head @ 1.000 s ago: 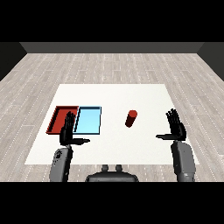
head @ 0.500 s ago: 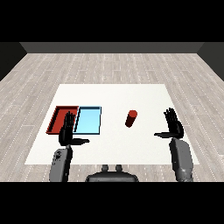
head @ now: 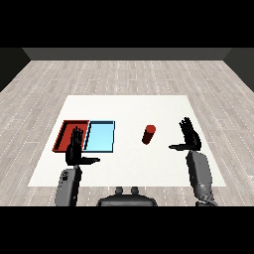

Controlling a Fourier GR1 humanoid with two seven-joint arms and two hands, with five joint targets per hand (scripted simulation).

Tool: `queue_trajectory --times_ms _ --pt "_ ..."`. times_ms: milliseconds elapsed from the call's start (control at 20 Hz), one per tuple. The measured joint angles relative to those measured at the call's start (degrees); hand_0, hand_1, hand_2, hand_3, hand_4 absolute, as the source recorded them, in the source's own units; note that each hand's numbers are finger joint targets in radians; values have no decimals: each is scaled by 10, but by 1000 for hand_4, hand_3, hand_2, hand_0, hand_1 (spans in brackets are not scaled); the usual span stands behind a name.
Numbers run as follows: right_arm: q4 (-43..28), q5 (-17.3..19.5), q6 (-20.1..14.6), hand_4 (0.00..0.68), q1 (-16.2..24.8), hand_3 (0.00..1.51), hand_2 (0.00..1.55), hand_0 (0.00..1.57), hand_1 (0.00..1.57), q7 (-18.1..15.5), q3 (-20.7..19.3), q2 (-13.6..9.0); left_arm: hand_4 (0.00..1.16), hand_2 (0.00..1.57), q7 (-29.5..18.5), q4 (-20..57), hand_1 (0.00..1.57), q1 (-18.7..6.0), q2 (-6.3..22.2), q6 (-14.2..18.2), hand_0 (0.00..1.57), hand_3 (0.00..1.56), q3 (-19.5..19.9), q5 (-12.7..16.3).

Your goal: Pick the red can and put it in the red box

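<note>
- Red can (head: 148, 134) upright on the white table (head: 129, 106), untouched, same spot as a second ago.
- Right hand (head: 189, 138) has edged inward; the can sits to its left, near but apart. Fingers straight, thumb spread wide, holding nothing.
- Reach just starting, I judge; grasp not yet made.
- Left hand (head: 76, 149), flat and relaxed, hovers unmoved at the red tray's (head: 63, 134) near edge, light blue tray (head: 101, 136) just beside.

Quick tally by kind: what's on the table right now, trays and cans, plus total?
Trays: 2, the red tray and the light blue tray, side by side
Cans: 1, the red can, upright, right of the trays
Total: 3
</note>
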Motion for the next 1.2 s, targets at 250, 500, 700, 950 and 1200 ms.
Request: queue_trajectory --times_ms 250,500,700,950,1200 --pt "31 -6 -6 0 -35 0 0 0 0 21 3 6 0 0 3 8 0 -10 5 -3 0 0 9 9" --pt "68 -14 -8 0 -53 0 0 0 0 17 9 30 0 0 11 -13 0 -1 -2 7 0 0 1 5" --pt "111 -13 -5 0 -67 0 0 0 0 1 14 42 0 0 8 -3 0 -7 2 7 0 0 9 6" --pt "163 -9 -8 0 -85 0 0 0 0 -24 18 53 0 0 13 -23 0 9 -7 17 0 0 -5 -2" --pt "197 -7 -16 0 -98 0 0 0 0 -44 25 70 0 0 1 -20 0 22 -6 12 0 0 -10 0"
